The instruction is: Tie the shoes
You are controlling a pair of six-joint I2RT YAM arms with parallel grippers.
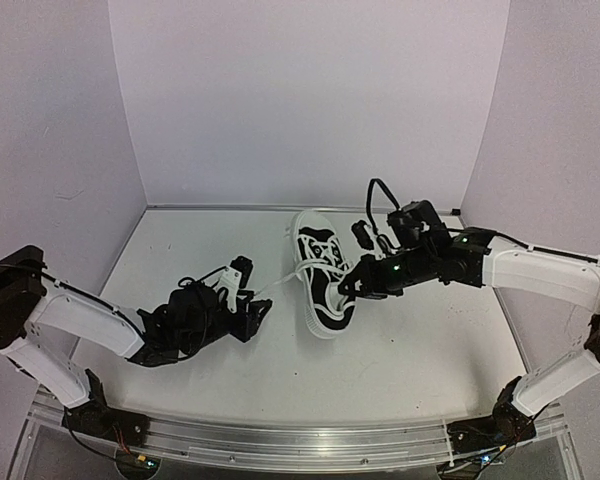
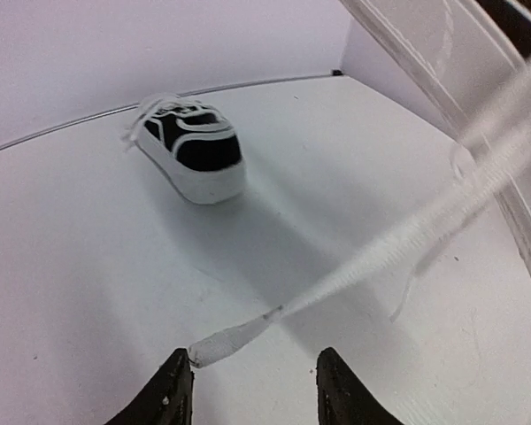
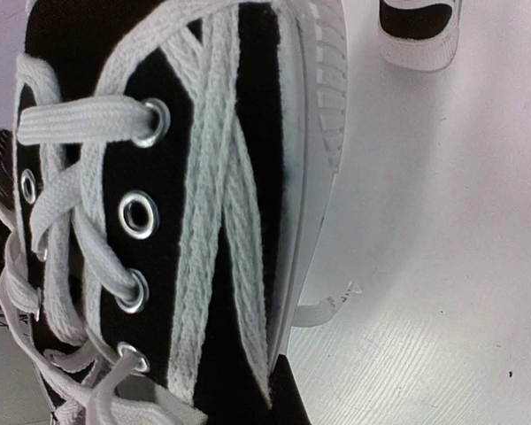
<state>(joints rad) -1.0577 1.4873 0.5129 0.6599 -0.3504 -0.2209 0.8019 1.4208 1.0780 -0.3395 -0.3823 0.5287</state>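
Clamps black canvas sneaker with white rubber sole [image 1: 320, 270] in right end effector [image 1: 348, 288], likely anchoring it. Left of sneaker, holds left end effector [image 2: 252, 359] apart at white flat lace [image 2: 248, 329] tip, probably for pulling.

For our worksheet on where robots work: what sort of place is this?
Probably a robot lab test booth: a white table boxed in by plain pale walls, with a left arm and right arm bolted to a metal rail at its near edge.

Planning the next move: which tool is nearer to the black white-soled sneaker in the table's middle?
Right. The right tool is at the black sneaker; the left tool stands apart, to its left.
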